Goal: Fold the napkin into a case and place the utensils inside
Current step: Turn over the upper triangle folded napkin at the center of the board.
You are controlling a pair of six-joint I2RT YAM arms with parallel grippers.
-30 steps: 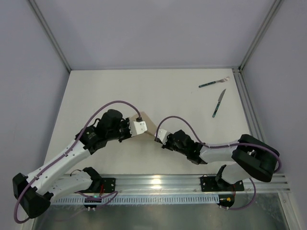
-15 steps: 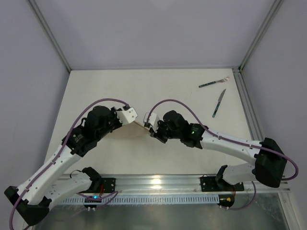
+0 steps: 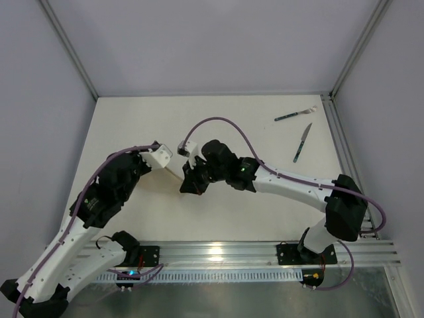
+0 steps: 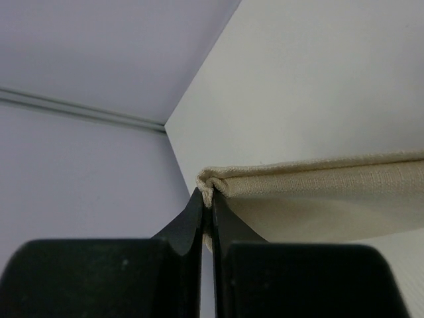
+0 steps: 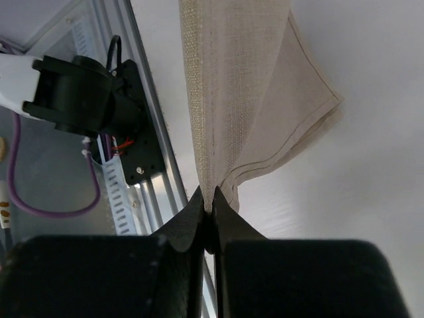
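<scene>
Both arms swing left, the napkin (image 5: 232, 99) strung btwn them; left gripper (image 4: 207, 199) & right gripper (image 5: 207, 199) each pinch an edge. Fold underway; fork (image 3: 295, 114) & knife (image 3: 302, 143) wait far right.

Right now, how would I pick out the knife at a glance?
Go to the far right corner of the table, beside the metal frame. Two green-handled pieces lie there; the knife is the nearer one, pointing steeply away, while the fork lies nearly crosswise beyond it.

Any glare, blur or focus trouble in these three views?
Top external: evenly lit, sharp, one glare patch on the metal rail. Left wrist: napkin fairly crisp, left tool a dark, soft silhouette. Right wrist: weave sharp, right tool dark and blurred.
</scene>
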